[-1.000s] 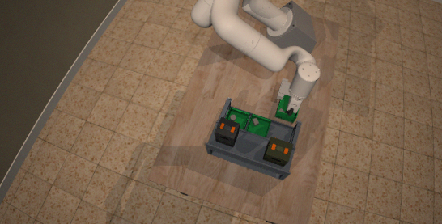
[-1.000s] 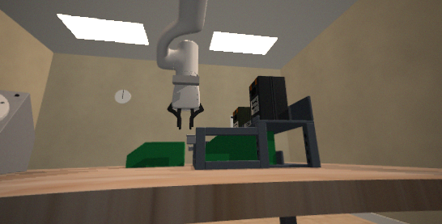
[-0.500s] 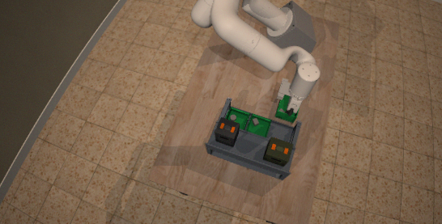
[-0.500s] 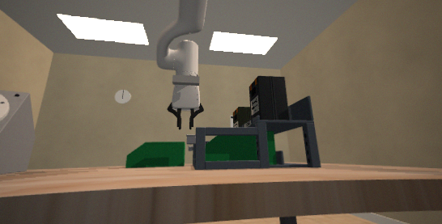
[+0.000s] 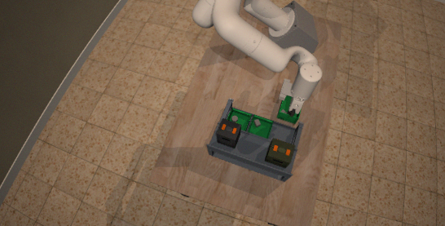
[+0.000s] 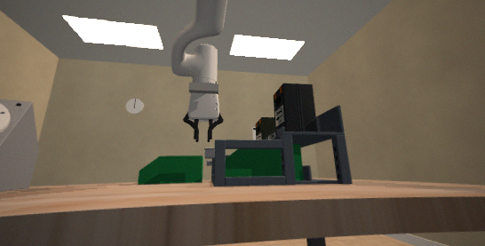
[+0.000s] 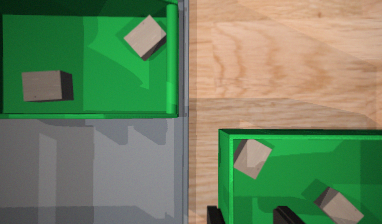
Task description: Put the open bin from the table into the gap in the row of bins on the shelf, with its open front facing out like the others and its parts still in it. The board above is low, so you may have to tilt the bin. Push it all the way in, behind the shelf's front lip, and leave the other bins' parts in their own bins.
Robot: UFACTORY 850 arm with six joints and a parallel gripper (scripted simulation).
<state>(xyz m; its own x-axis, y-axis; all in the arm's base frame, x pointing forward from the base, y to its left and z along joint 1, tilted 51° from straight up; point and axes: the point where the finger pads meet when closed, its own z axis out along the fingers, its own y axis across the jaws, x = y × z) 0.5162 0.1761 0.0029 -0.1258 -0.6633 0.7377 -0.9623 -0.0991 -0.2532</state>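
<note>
Open bin (image 5: 288, 115), green, sits on the wooden table (image 5: 196, 109) just beside the shelf's right end, outside the frame. Top view: the arm's wrist and gripper (image 5: 292, 113) stand directly over it and cover most of it. Two green bins (image 5: 248, 122) show in the grey shelf (image 5: 248, 154); two dark boxes (image 5: 228, 133) with orange marks stand on its top board.

Exterior view, low from the table edge: gripper (image 6: 202, 138) hangs well above the bin (image 6: 170, 170), apart from it, fingers partly spread with nothing between them. This height is not readable from above. Shelf frame (image 6: 288, 158) hides the far bins except for a green patch; the bin's contents are out of sight here.

Wrist view: looking straight down, the bin (image 7: 303, 175) fills the lower right, cut off by the edge, with two tan blocks (image 7: 252, 158) inside. A shelf bin (image 7: 88, 65) at upper left holds two more blocks. Only two dark fingertips show at the bottom edge, straddling the bin's left wall in the picture.
</note>
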